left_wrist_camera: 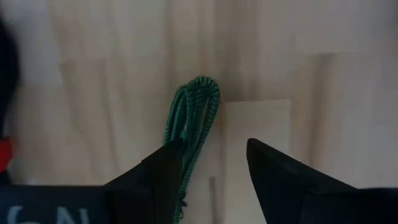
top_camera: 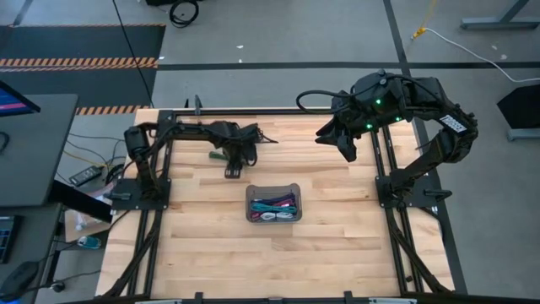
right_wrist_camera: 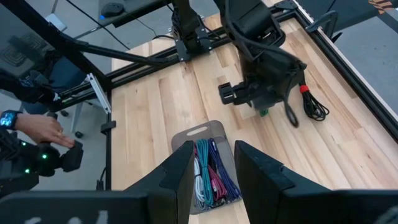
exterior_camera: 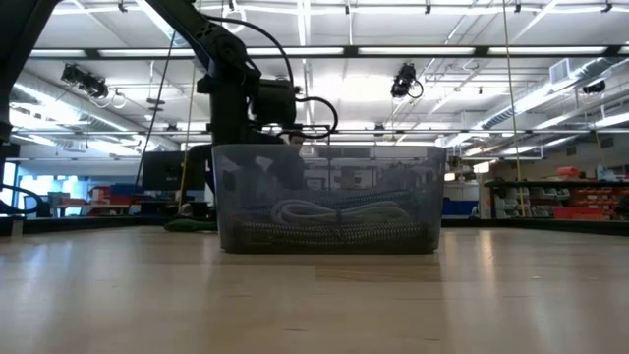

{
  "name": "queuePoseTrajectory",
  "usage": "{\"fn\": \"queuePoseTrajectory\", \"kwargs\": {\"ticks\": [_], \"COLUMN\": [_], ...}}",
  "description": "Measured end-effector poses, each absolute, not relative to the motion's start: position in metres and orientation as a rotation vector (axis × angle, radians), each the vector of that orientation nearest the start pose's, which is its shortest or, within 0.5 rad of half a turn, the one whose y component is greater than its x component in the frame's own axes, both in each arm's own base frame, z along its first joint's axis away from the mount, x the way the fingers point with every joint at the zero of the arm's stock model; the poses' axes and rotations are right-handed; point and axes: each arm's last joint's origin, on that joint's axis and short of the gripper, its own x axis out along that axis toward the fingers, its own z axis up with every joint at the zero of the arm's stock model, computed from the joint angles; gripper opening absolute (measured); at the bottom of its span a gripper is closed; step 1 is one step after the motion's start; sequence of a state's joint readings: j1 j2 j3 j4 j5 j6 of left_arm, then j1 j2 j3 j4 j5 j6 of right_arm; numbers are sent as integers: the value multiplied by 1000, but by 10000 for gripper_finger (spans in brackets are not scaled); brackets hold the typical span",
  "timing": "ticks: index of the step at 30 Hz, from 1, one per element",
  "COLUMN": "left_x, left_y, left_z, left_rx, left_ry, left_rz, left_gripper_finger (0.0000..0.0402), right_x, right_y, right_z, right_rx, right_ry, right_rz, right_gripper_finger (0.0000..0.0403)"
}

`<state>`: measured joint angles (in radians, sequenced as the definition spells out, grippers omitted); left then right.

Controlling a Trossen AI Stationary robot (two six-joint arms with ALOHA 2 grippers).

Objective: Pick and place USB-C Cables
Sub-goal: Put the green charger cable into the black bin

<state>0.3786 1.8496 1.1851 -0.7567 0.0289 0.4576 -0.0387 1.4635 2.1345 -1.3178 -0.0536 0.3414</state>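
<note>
The grey tray stands at the table's middle and holds several coloured USB-C cables. Near the far edge, the left gripper stands partly open over the green cable. The right gripper, partly open, holds nothing.

We see the left gripper held low over the tabletop, its two dark fingers parted; the right gripper hangs high on its bent arm, well apart from the left, fingers also parted.
</note>
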Motion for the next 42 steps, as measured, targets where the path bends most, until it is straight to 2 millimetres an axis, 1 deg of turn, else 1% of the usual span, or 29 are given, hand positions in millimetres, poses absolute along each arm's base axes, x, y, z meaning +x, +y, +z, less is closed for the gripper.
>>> {"fn": "queuePoseTrajectory", "kwargs": {"ticks": [3, 5, 12, 14, 15, 17, 19, 21, 22, 25, 28, 33, 38, 42], "left_x": [315, 316, 320, 321, 321, 321, 321, 322, 322, 323, 326, 344, 369, 380], "left_y": [121, 121, 123, 123, 123, 122, 123, 125, 126, 128, 127, 115, 91, 59], "left_z": [157, 153, 128, 126, 126, 128, 130, 135, 136, 143, 157, 196, 255, 304], "left_rx": [93, 90, 51, 50, 53, 63, 66, 43, 22, -27, -53, -36, 4, -68], "left_ry": [1422, 1432, 1498, 1501, 1501, 1501, 1506, 1510, 1512, 1524, 1563, 1557, 1448, 1333], "left_rz": [-46, -48, -47, -42, -37, -13, 12, 35, 49, 89, 95, 84, 79, 83], "left_gripper_finger": [185, 185, 185, 179, 171, 143, 97, 39, 26, 24, 24, 24, 24, 24], "right_x": [223, 223, 223, 223, 223, 223, 223, 223, 223, 223, 218, 199, 173, 152], "right_y": [-7, -7, -7, -7, -7, -7, -7, -7, -7, -7, -8, -17, -28, -33], "right_z": [507, 507, 507, 507, 507, 507, 507, 507, 507, 507, 506, 511, 519, 526], "right_rx": [358, 358, 364, 367, 368, 369, 369, 365, 365, 354, 318, 253, 239, 247], "right_ry": [642, 642, 643, 645, 645, 646, 646, 646, 646, 653, 665, 650, 599, 546], "right_rz": [-96, -96, -92, -85, -82, -79, -80, -78, -78, -76, -99, -222, -354, -399], "right_gripper_finger": [121, 121, 121, 121, 121, 121, 121, 121, 121, 121, 121, 121, 121, 121]}}
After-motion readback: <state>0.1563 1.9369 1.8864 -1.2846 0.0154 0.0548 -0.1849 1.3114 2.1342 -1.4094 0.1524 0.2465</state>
